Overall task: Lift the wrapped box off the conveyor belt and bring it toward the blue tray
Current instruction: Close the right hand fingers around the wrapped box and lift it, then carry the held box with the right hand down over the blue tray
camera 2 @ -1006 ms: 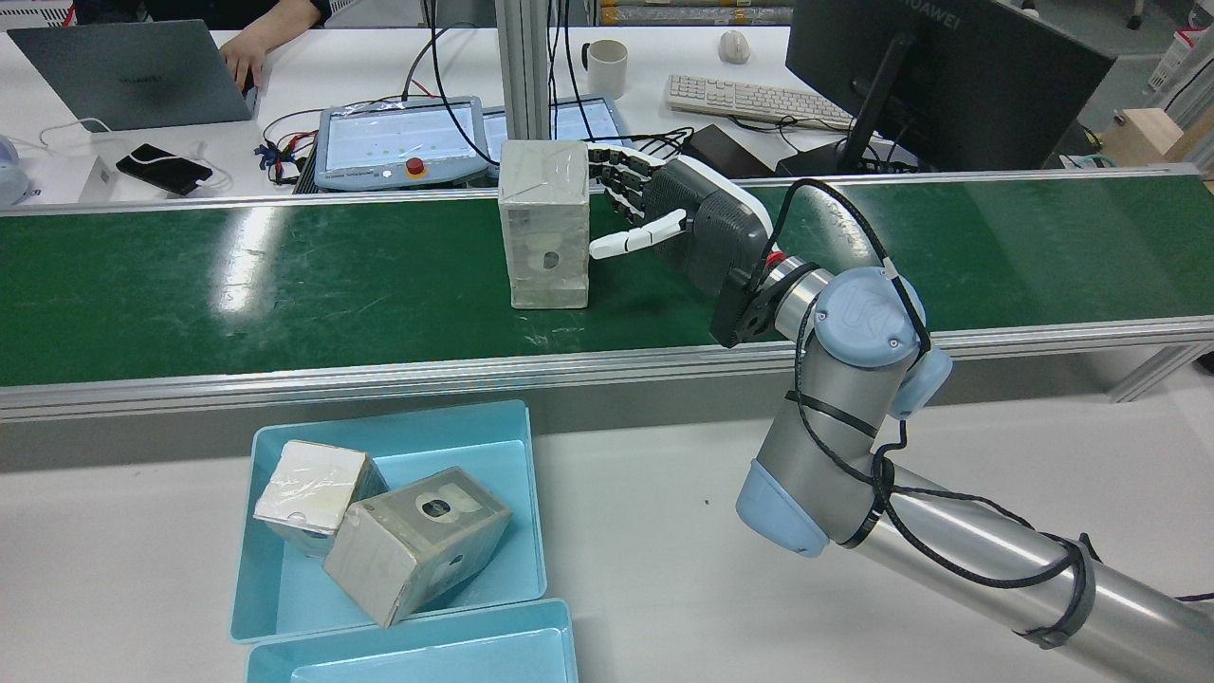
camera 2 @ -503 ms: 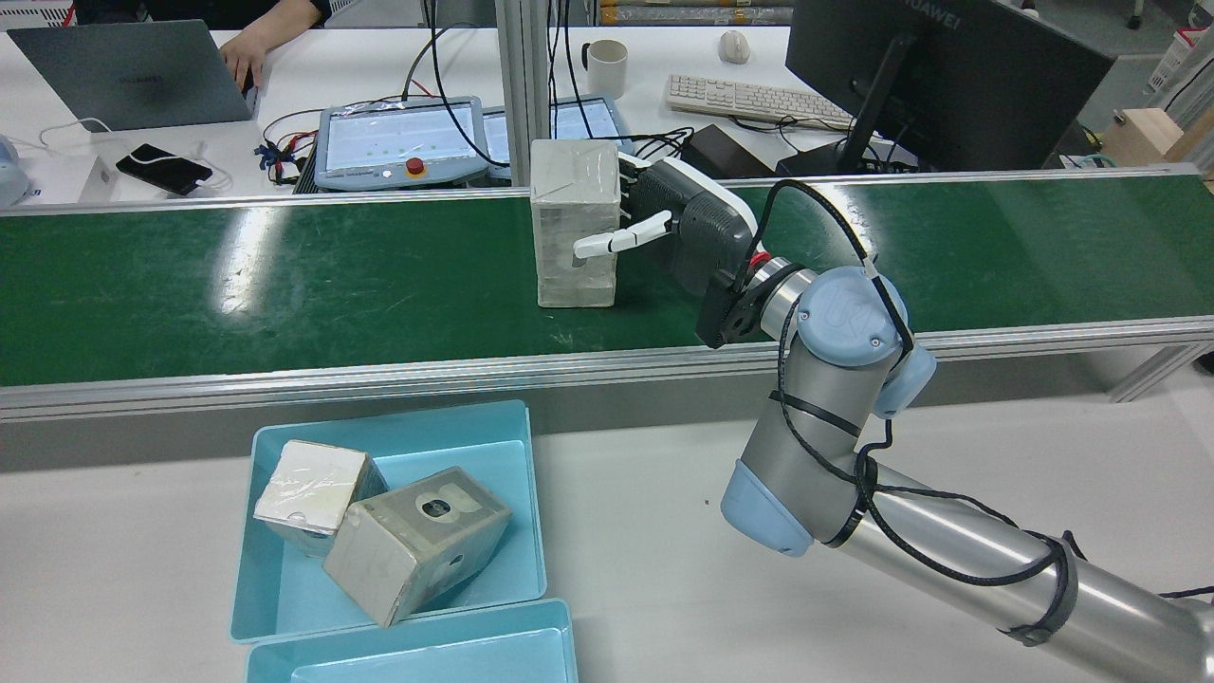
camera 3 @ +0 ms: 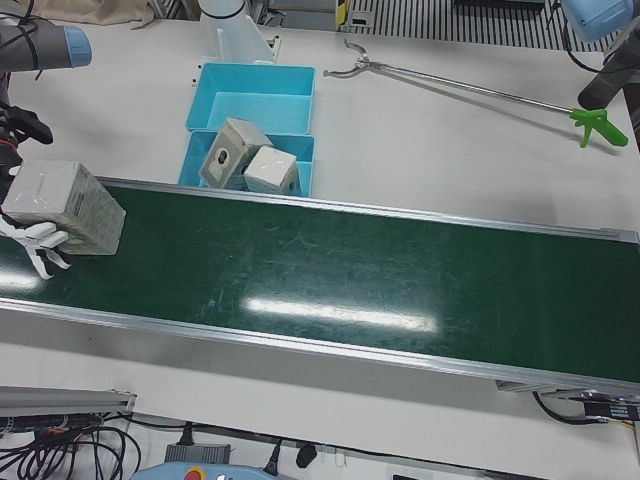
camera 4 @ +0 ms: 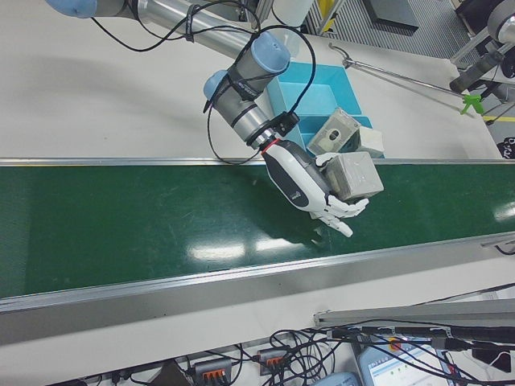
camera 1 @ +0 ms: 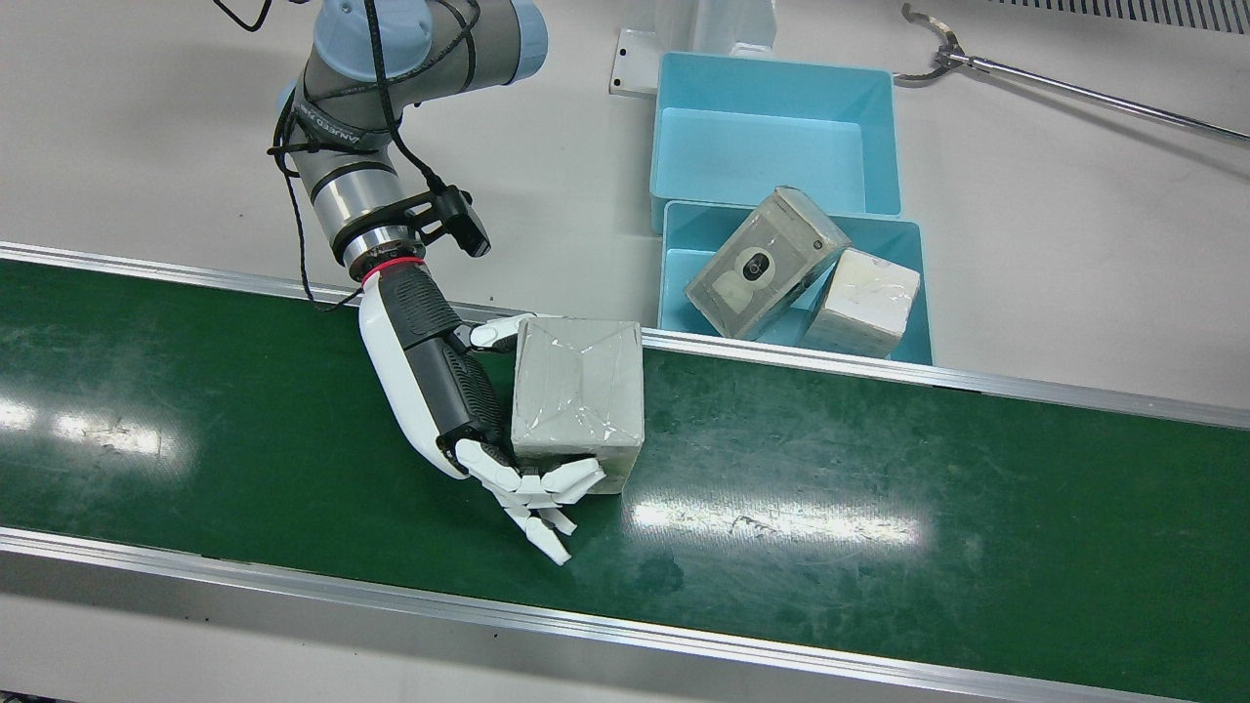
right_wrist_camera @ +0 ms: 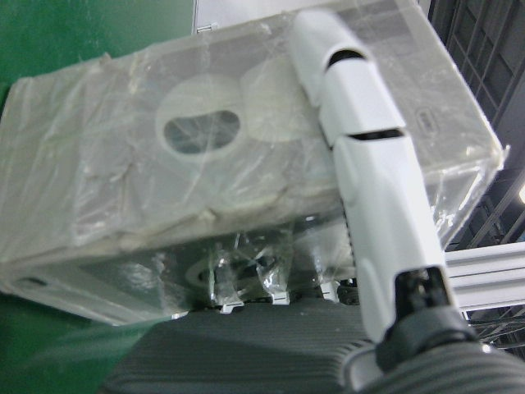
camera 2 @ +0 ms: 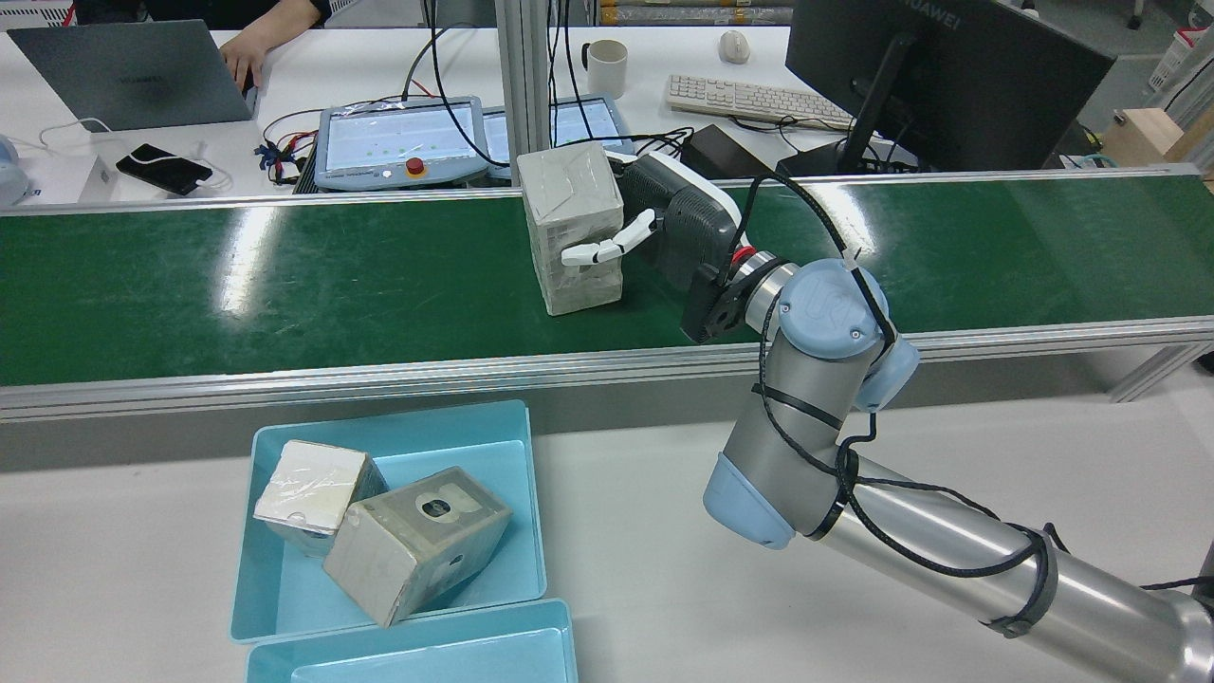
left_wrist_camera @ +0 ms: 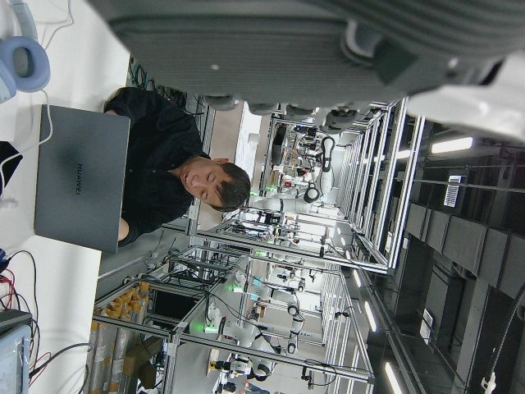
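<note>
1. The right hand (camera 1: 459,410) grips the wrapped box (camera 1: 578,402), thumb on one face and fingers (camera 1: 532,488) curled round the opposite one, the box tilted over the green conveyor belt (camera 1: 879,508).
2. The blue tray (camera 2: 285,588) on the white table (camera 2: 616,531) holds two wrapped boxes (camera 2: 417,541).
3. Beyond the belt a desk carries a laptop (camera 2: 133,71), mug (camera 2: 607,66) and keyboard (camera 2: 749,100).
4. The left hand's state can't be told from its own camera.
</note>
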